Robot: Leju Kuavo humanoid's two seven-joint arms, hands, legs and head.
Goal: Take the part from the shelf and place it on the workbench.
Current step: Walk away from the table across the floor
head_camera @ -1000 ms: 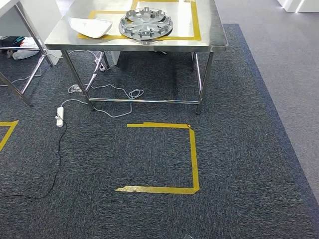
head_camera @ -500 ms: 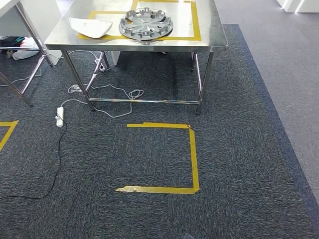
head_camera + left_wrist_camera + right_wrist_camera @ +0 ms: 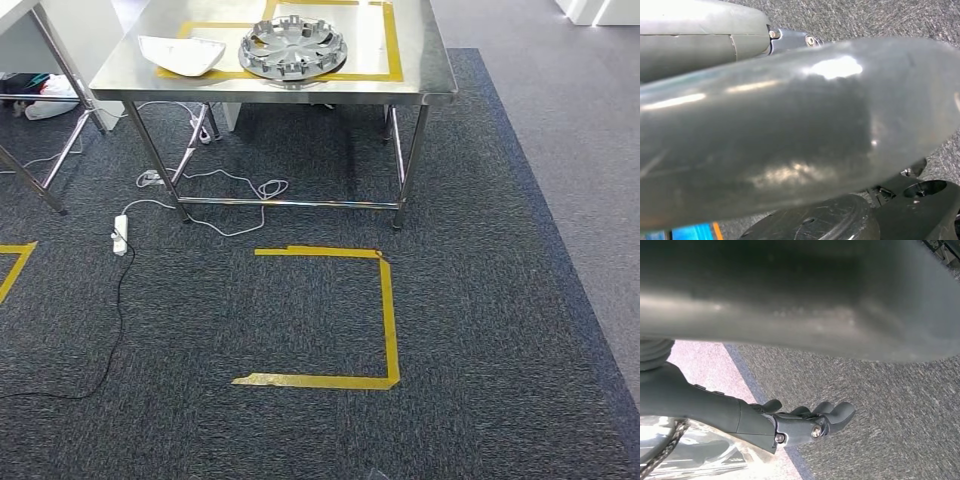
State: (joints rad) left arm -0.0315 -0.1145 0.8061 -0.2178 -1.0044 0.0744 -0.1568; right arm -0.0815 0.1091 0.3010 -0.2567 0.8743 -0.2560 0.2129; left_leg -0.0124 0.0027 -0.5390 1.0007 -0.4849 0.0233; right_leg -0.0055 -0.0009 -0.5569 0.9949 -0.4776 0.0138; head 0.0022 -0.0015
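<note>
The dark carpet (image 3: pixel 490 300) before the far table (image 3: pixel 423 70) carries a tape square (image 3: pixel 389 320), which the robot should step squarely into, its right hand (image 3: pixel 798 422) loosely spread and empty, its left hand (image 3: pixel 791 135) too blurred to tell.

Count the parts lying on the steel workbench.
2: a silver hubcap inside the yellow tape outline, and a white part to its left near the front edge. The table's far end is cut off, so more may be hidden.
</note>
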